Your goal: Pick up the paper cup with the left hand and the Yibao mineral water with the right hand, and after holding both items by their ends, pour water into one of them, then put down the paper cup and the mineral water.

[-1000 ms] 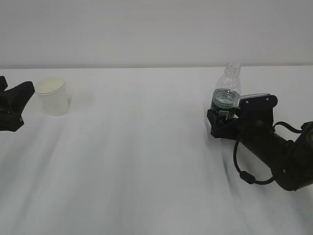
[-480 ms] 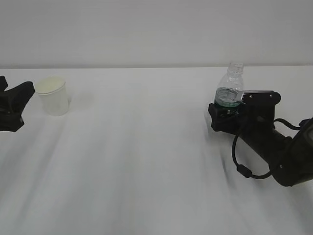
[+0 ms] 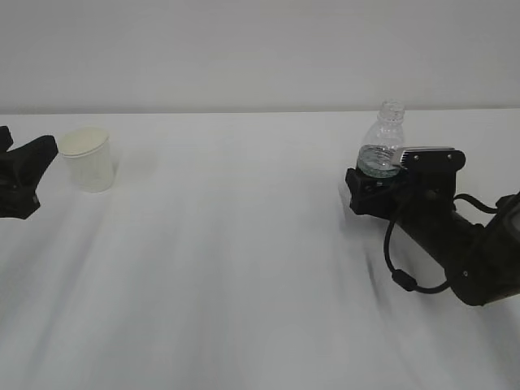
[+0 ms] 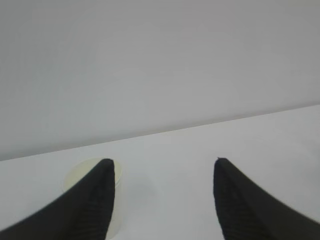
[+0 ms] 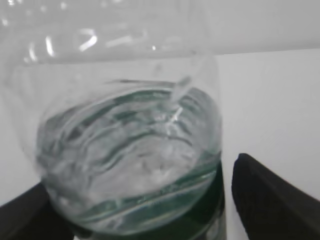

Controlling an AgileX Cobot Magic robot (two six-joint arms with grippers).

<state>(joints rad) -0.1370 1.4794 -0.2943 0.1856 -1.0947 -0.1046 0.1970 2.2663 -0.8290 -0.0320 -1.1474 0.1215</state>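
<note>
The paper cup (image 3: 87, 158), white with a cream inside, stands upright at the far left of the table. My left gripper (image 3: 32, 166) is open just left of it and not touching it. In the left wrist view the cup (image 4: 80, 172) shows partly behind the left finger (image 4: 95, 205) of the gripper (image 4: 163, 162). The Yibao mineral water (image 3: 382, 145), clear with a green label and no cap, stands at the right between the fingers of my right gripper (image 3: 370, 191). In the right wrist view the bottle (image 5: 130, 150) fills the frame. A thin gap shows between it and the right finger (image 5: 272, 200).
The white table (image 3: 244, 260) runs back to a plain grey wall. A black cable (image 3: 398, 272) loops below the right arm.
The right gripper has moved only slightly, so its fingers now cover more of the green label. The bottle shifted a little to the right. The left gripper and cup have not moved.
</note>
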